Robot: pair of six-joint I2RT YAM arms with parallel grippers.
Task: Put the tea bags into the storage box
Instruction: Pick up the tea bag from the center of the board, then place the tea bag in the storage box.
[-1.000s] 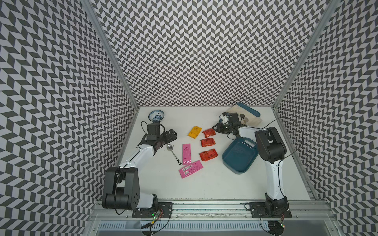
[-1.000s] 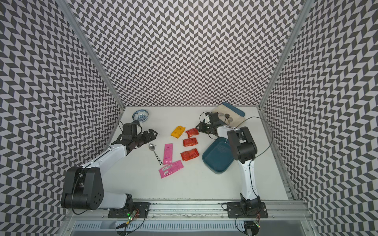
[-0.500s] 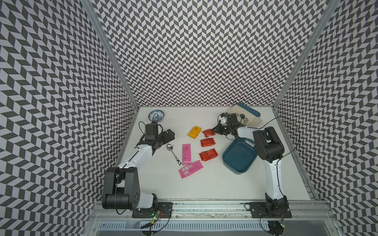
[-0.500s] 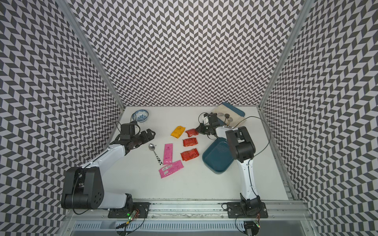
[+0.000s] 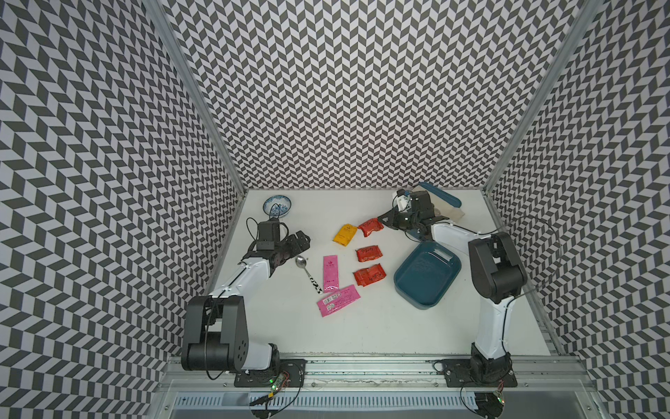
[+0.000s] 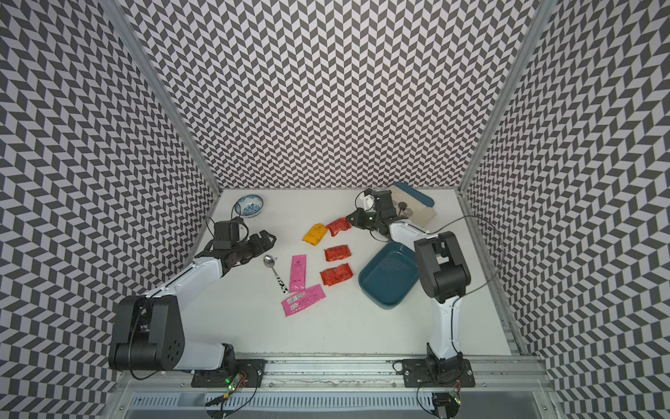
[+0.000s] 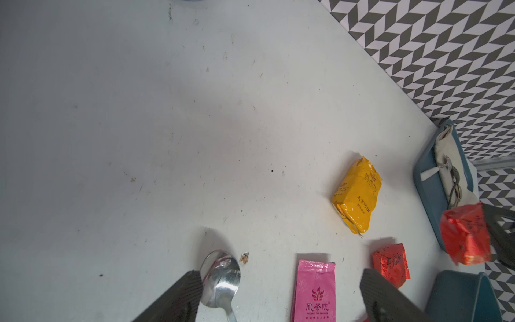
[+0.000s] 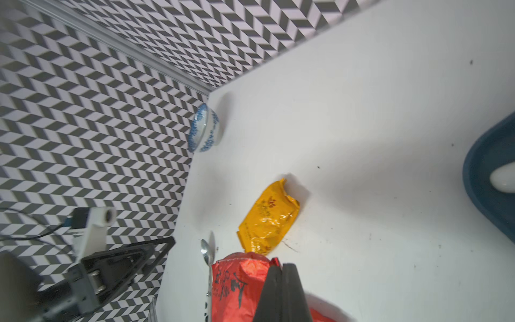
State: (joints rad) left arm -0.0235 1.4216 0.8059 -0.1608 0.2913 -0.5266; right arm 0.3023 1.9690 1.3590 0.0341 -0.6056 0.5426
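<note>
R gripper point(image 5: 383, 220) is clamped shut on one end of a red-orange tea bag point(image 5: 370, 227), held just beyond the far corner of the storage box point(image 5: 401, 288) and apparently lifted off the table. In the R wrist view the fingers point(image 8: 281, 281) are seen pressed together on the foil edge only, w/ most of the packet hanging free. L gripper point(image 7: 278, 281) is spread wide w/ nothing between the jaws, well away from the box, past the spoon point(image 5: 308, 270).

Box is empty. The other five bags are laid out on the box's L-arm side:
- two red ones point(image 5: 369, 253) point(image 5: 368, 274) nearest the box
- the yellow-orange one point(image 5: 344, 234) further off
- the two pink sachets point(image 5: 330, 274) point(image 5: 339, 300) furthest, touching at one end

Risks from here:
- Grip is thin and the foil is slick, so the bag could be slipped or swung loose during the carry and dropped short of the box.
- If the bag is brought in too low, the hanging end could be caught on the box wall and the light tub shoved or tipped.
- The flat tray point(image 5: 444, 196) is close behind the R wrist, beyond the box, so it could be knocked on the swing back.
- The spoon lies just beside a pink sachet, so it could be grabbed or dragged by mistake.
</note>
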